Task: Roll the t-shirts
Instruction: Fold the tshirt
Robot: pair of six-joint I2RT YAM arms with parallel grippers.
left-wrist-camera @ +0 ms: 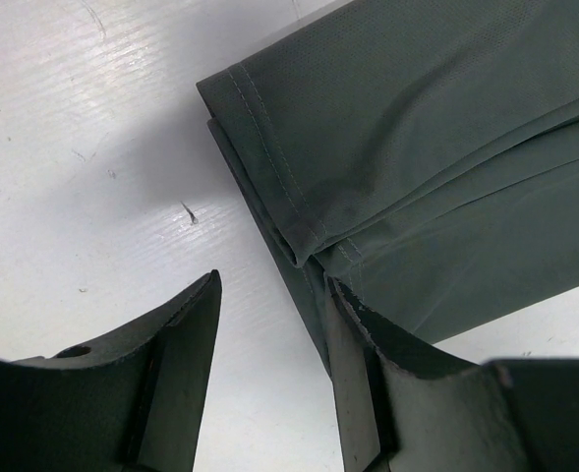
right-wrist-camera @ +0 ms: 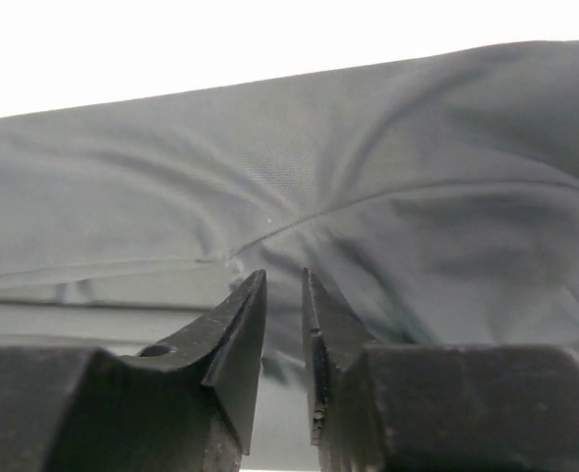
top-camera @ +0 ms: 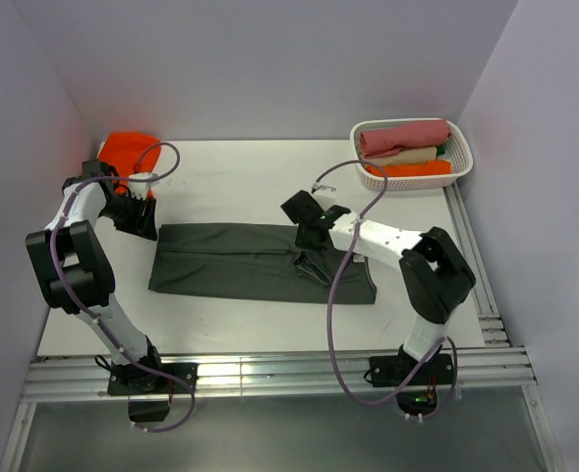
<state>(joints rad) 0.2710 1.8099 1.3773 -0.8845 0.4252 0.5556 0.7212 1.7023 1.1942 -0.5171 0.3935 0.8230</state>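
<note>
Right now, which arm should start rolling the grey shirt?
Probably left: the left gripper, open, sits at the grey t-shirt's hemmed end, where a roll could start. The right gripper is over rumpled fabric, short of the other end.

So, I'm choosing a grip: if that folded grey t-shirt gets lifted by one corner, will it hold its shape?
Probably not: the grey t-shirt lies in soft creased layers, so it likely droops. Its loose stacked hems may slide apart. The thin fabric looks light.
</note>
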